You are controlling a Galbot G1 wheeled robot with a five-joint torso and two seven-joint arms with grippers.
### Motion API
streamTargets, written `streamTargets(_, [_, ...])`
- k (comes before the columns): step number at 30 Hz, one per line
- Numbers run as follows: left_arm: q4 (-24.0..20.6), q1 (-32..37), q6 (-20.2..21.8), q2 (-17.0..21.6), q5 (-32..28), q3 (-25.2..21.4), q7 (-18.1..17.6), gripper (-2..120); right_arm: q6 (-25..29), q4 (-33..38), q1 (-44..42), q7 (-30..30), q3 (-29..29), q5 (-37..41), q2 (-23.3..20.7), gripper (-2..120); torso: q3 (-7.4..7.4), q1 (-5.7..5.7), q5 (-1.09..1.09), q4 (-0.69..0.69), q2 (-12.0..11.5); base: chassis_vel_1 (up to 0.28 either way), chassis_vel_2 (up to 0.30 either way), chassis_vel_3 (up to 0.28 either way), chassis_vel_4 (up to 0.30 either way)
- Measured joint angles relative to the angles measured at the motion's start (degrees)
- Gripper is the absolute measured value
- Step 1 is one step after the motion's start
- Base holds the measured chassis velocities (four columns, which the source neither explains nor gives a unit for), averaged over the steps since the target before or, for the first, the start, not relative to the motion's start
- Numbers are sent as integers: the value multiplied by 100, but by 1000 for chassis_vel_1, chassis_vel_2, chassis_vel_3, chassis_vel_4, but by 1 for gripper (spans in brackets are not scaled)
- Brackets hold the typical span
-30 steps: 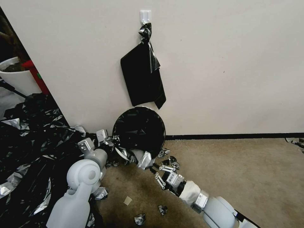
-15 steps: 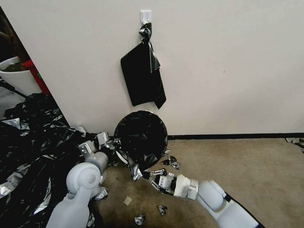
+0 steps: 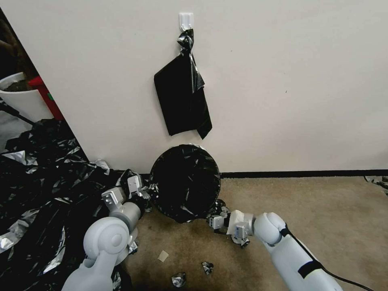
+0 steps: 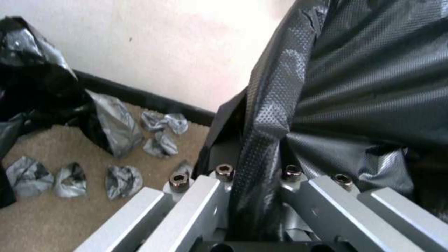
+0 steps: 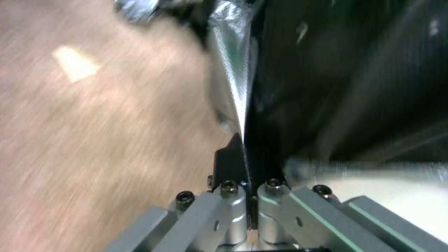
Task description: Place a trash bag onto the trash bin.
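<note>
**Right arm swings down beside the bin as the bag spreads over its mouth**

Since a second ago the right gripper [image 3: 216, 220] has moved down and rightward to the near-right edge of the trash bin [image 5: 401, 196], and the bin with its black cover has shifted slightly rightward along the wall. The trash bag [image 3: 186, 182] now covers the bin's round mouth completely, its glossy plastic pulled down over the rim on every side seen from the head camera.

The left gripper [image 3: 135, 188] sits at the bin's left side, touching the bag. In the left wrist view its jaws are clenched on a twisted fold of the dimpled black bag [image 4: 261, 140]. The right wrist view shows the right gripper's fingers pinched together on a thin edge of the bag [image 5: 240, 115], with a strip of the bin's cream wall bare just beside them.

The bin stands on the tan carpet [image 3: 303, 226] against the white wall [image 3: 283, 81], directly below a flat black bundle [image 3: 182, 101] hung from a white hook [image 3: 186, 20]. A wide heap of black plastic [image 3: 40, 190] lies to the left, and small crumpled scraps [image 4: 121, 175] dot the carpet.
</note>
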Motion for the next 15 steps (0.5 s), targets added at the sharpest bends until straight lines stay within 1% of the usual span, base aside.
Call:
streamTargets(2, [11,-47,-59,-4,-3,-10,9,3,185,138,-131,-505,277,-137,-118,9,0,0,0,-1,0,0,0,0,0])
streamTargets(3, [26,-65,-85,-4,-5,-10,12,3,243,177,-168,-654,347,-104,-159,12,0,0,1,-1,0,0,0,0,0])
streamTargets(4, [26,-65,-85,-4,-5,-10,12,3,243,177,-168,-654,347,-104,-159,12,0,0,1,-1,0,0,0,0,0])
streamTargets(5, [38,-87,-109,-4,-7,-9,14,3,298,211,-209,-855,415,34,-218,17,0,0,0,0,0,0,0,0,0])
streamTargets(7, [68,-134,-167,-10,-5,-3,21,3,365,232,-307,-1344,473,873,-420,27,0,0,1,-1,0,0,0,0,0])
streamTargets(8, [81,-148,-197,-17,2,3,24,3,350,232,-347,-1452,457,1210,-501,30,0,0,0,0,0,0,0,0,0])
streamTargets(9, [81,-148,-197,-17,2,3,24,3,350,232,-347,-1452,457,1210,-501,30,0,0,0,0,0,0,0,0,0])
streamTargets(10, [107,-160,-238,-34,14,15,27,3,266,232,-432,-1641,427,1843,-648,37,0,0,1,-1,0,0,0,0,0])
streamTargets(11, [121,-165,-256,-45,20,19,30,3,224,231,-476,-1738,441,2168,-725,41,0,0,1,-1,0,0,0,0,0])
streamTargets(12, [131,-168,-274,-52,24,22,35,3,202,231,-512,-1821,499,2441,-785,45,0,0,2,-1,0,0,0,0,0])
streamTargets(13, [131,-168,-274,-52,24,22,35,3,202,231,-512,-1821,499,2441,-785,45,0,0,2,-1,0,0,0,0,0])
streamTargets(14, [136,-169,-285,-54,30,23,40,3,197,229,-534,-1861,551,2596,-822,48,0,0,2,-1,0,0,0,0,0])
streamTargets(15, [150,-168,-315,-59,55,27,69,3,194,201,-582,-1953,675,3047,-921,56,0,0,-1,-1,0,0,0,0,0])
